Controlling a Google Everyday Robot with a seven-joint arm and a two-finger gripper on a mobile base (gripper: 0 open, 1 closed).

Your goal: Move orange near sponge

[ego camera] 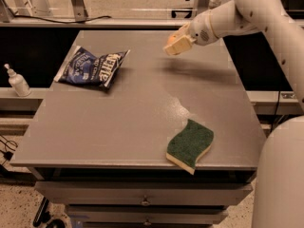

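Observation:
The sponge (191, 145), wavy with a dark green top over pale yellow foam, lies near the front right edge of the grey table (133, 113). My gripper (177, 43) hangs a little above the far right part of the table, with its shadow on the surface beneath it. It is well behind the sponge. No orange shows anywhere on the table. One is held inside the gripper.
A blue crinkled snack bag (92, 66) lies at the far left of the table. A small white bottle (17, 81) stands on a ledge left of the table. My white arm (256, 13) reaches in from the right. Drawers sit below the table front.

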